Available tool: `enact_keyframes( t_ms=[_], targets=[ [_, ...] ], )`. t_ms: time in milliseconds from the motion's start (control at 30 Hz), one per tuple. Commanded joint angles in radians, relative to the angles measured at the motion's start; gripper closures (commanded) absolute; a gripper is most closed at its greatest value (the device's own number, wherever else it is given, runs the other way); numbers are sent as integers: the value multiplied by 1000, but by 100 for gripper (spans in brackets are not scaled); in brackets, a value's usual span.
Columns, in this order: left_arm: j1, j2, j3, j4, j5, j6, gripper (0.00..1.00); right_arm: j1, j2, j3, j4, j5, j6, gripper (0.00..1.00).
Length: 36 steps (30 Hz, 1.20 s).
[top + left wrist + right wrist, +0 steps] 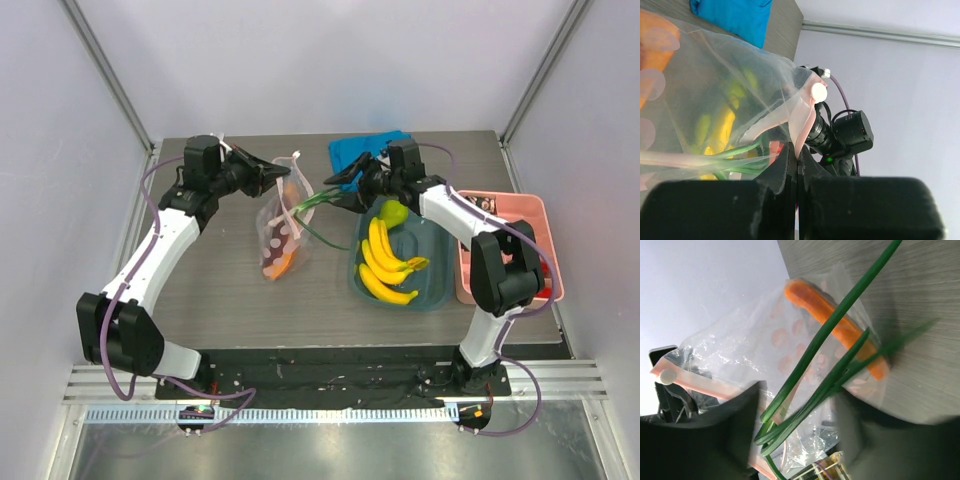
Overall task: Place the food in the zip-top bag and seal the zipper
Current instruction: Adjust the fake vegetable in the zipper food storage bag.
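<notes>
The step in hand looks like loading the green onion; sealing is a long way off.

The left arm reaches up the left side of the table and bends its wrist to the right. The left gripper (268, 177) has its fingers pressed together on the pink zipper strip (802, 125), just below the white slider (818, 92). It holds that corner of the bag (280, 232) up off the table, so the mouth faces right. The rest of the bag droops to the tabletop. The orange pepper (807, 300) is already inside it.

The green onion (322, 200) spans the gap from the bag's mouth toward the right gripper (352, 185). Its pale end lies in the bag's mouth. In the blurred right wrist view the fingers stand apart, with the stalk's leafy part running between them. It does not look clamped. The right arm leans forward and left over the tub (437, 290), its gripper pointing at the bag's mouth.

The bananas (385, 262) and the pear (394, 212) lie in the tub, not yet bagged.

The next move calls for getting the stalk fully through the mouth, since it is long, thin and springy. The left grip must not slacken, or the mouth may collapse. After that, the right arm has to fetch the bananas and pear.
</notes>
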Motion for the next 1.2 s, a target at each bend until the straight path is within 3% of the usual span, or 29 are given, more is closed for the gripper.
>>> enact_keyframes(
  t_ms=[0,33,67,100,367,667,833,1167],
  targets=[
    [3,-38,5,50,27,-3,100,17,-2,53,103,-75,52,56],
    [3,-40,5,50,27,-5,100,19,-8,51,115,-81,52,69],
    [3,-37,8,49,27,-5,100,23,-13,51,164,-90,50,93],
    [3,-37,8,47,28,-3,100,25,-31,51,176,-92,44,99],
    [3,-34,4,40,7,-14,100,42,-132,19,299,-32,-37,99],
    [3,-29,5,7,-45,-43,100,131,-257,22,275,137,-405,99],
    [3,-15,16,7,-56,-72,100,260,-318,-18,249,353,-707,99],
    [-5,-11,41,4,-61,-88,100,376,-223,22,98,538,-703,99]
  ],
)
